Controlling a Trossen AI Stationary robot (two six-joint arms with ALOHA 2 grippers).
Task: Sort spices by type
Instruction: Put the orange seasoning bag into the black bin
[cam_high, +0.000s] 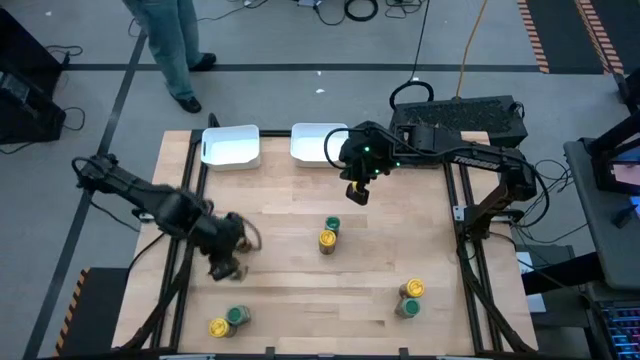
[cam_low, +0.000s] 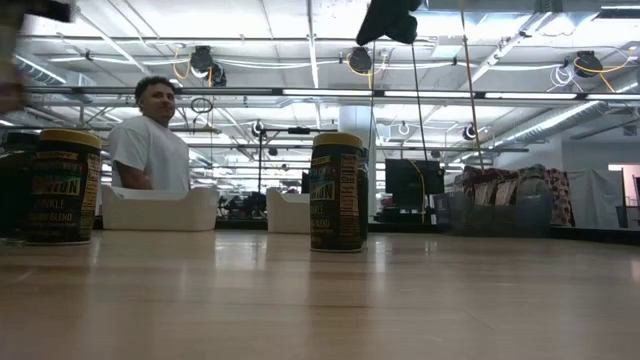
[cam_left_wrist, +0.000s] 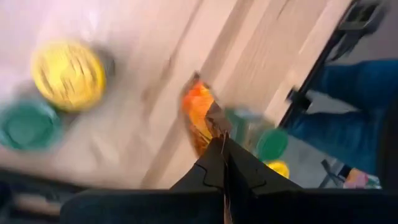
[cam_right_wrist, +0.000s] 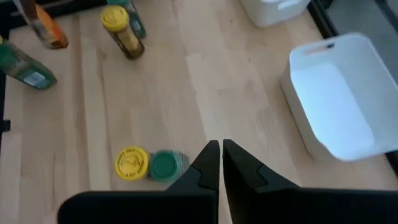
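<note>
Your left gripper (cam_left_wrist: 224, 140) has its fingers pinched together on the upper edge of an orange packet (cam_left_wrist: 198, 115), which hangs from the fingertips above the left part of the table (cam_high: 300, 215), with a yellow-lidded jar (cam_high: 218, 327) and a green-lidded jar (cam_high: 238, 316) standing side by side nearer the front edge. Your right gripper (cam_right_wrist: 221, 146) is closed and empty, raised over the table's far centre just beside the right-hand white tray (cam_high: 312, 143). The remaining jar pairs stand at the table's centre (cam_high: 329, 234) and front right (cam_high: 409, 298).
</note>
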